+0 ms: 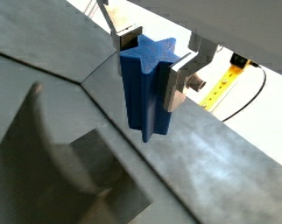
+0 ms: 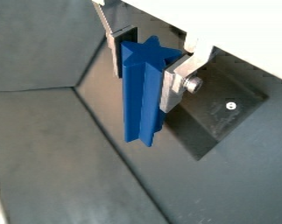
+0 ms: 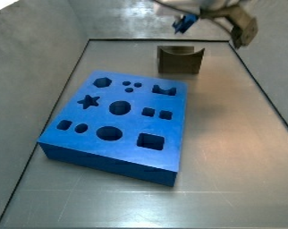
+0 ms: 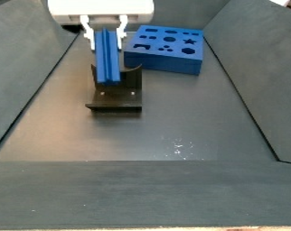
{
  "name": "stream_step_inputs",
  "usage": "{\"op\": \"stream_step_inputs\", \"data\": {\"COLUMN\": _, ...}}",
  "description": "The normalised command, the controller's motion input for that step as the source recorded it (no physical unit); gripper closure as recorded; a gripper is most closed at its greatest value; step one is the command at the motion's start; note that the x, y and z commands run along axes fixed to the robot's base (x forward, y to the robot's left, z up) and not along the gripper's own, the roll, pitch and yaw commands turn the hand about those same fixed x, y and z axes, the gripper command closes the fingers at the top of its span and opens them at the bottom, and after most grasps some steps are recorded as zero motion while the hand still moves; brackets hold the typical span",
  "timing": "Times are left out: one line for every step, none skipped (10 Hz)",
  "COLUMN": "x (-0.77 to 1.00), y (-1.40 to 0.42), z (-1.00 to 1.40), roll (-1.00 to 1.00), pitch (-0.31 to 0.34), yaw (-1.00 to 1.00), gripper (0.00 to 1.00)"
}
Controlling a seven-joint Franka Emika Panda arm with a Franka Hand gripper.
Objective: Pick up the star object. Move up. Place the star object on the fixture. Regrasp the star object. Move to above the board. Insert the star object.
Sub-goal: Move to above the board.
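Wrist views both show your pincer [image 2: 144, 66] clamped on the star object [image 2: 143, 92] near its top end, silver plates on opposite flanks, peg hanging w/ long axis tilted. Side view: peg [image 4: 106, 56] is up off the floor, lower tip just above the fixture [image 4: 117, 97], whose notch sits right below. The board [image 4: 170, 47] lies close by, to the right of the peg in that view. My read: you've just gripped the peg and are lifting it away from the fixture. Watch tip clearance from the U — can't tell the exact offset.
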Motion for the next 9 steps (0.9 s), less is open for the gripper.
{"op": "stream_step_inputs", "data": {"x": 0.04, "y": 0.12, "z": 1.00, "roll": -0.04, "pitch": -0.056, "yaw": -0.02, "gripper": 1.00}}
{"op": "stream_step_inputs", "data": {"x": 0.03, "y": 0.11, "z": 1.00, "roll": -0.04, "pitch": -0.030, "yaw": -0.04, "gripper": 1.00}}
{"op": "stream_step_inputs", "data": {"x": 0.02, "y": 0.10, "z": 1.00, "roll": -0.04, "pitch": -0.007, "yaw": -0.05, "gripper": 1.00}}
{"op": "stream_step_inputs", "data": {"x": 0.02, "y": 0.09, "z": 1.00, "roll": -0.05, "pitch": 0.019, "yaw": -0.05, "gripper": 1.00}}
{"op": "stream_step_inputs", "data": {"x": 0.01, "y": 0.09, "z": 1.00, "roll": -0.05, "pitch": 0.050, "yaw": -0.04, "gripper": 1.00}}
{"op": "stream_step_inputs", "data": {"x": 0.00, "y": 0.08, "z": 1.00, "roll": -0.06, "pitch": 0.063, "yaw": -0.03, "gripper": 1.00}}
{"op": "stream_step_inputs", "data": {"x": 0.00, "y": 0.07, "z": 1.00, "roll": -0.06, "pitch": 0.071, "yaw": -0.02, "gripper": 1.00}}
{"op": "stream_step_inputs", "data": {"x": -0.01, "y": 0.06, "z": 1.00, "roll": -0.05, "pitch": 0.089, "yaw": -0.01, "gripper": 1.00}}
{"op": "stream_step_inputs", "data": {"x": -0.01, "y": 0.06, "z": 1.00, "roll": -0.05, "pitch": 0.096, "yaw": 0.01, "gripper": 1.00}}
